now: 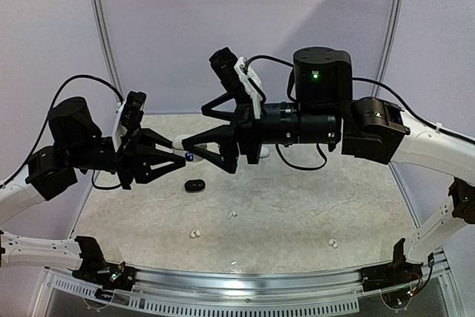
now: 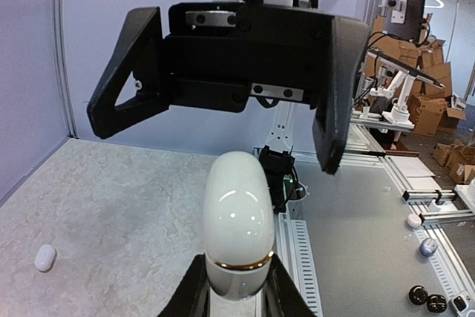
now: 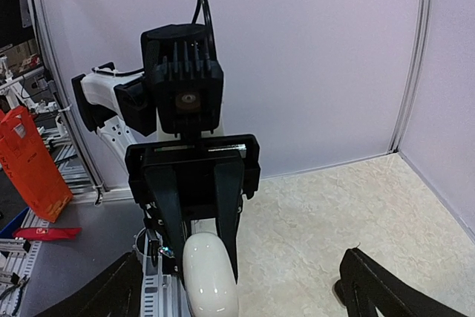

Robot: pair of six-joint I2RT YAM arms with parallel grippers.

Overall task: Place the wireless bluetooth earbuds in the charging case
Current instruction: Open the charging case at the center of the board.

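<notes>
The white charging case has a gold band around it and its lid looks closed. My left gripper is shut on its lower part and holds it above the table; the held case also shows from above. My right gripper faces it with its jaws wide apart, the case's rounded end between the fingertips but not gripped by them. In the right wrist view the case sits between the left fingers, and the right gripper is open. Small white earbuds lie on the table near the front.
A black case lies on the table below the grippers. A small white pebble-shaped object lies on the tabletop. Walls enclose the back and sides. Past the table's edge a side bench holds small round items.
</notes>
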